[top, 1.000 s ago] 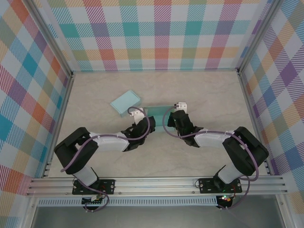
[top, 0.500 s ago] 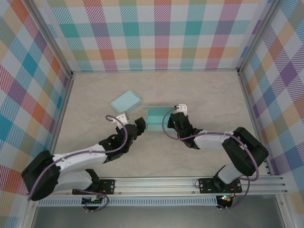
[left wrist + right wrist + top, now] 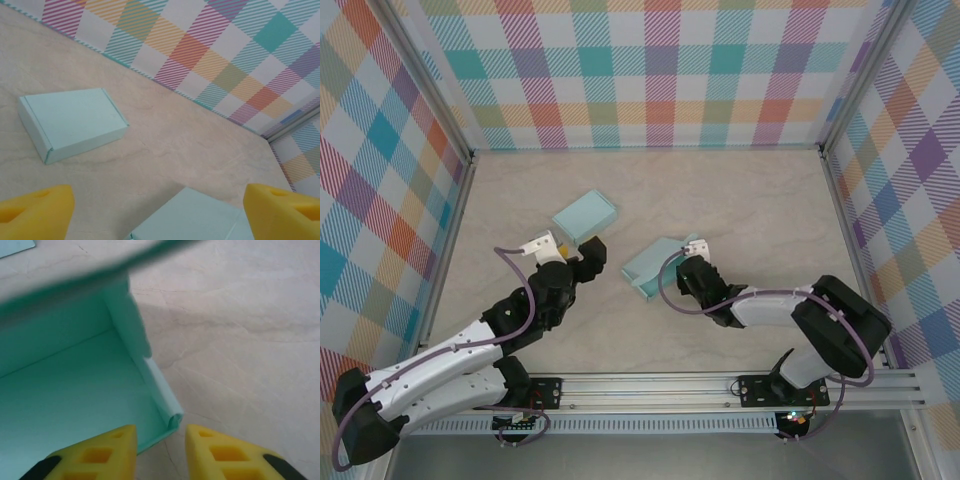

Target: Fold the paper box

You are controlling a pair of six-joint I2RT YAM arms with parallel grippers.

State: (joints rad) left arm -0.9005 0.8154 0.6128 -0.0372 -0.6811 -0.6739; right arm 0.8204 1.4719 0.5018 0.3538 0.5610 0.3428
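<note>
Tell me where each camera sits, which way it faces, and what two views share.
Top external: high at the near edge, looking down on the table; left gripper, right gripper.
Left wrist: raised, facing across to the closed box and plaid wall; left fingers.
Right wrist: looks down into the open box; right fingers.
Shared: both wrist views catch the open box.

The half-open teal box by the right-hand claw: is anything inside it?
Nothing visible: the right wrist view shows the box with bare teal floor and side wall. Its raised lid hides the far part.
</note>
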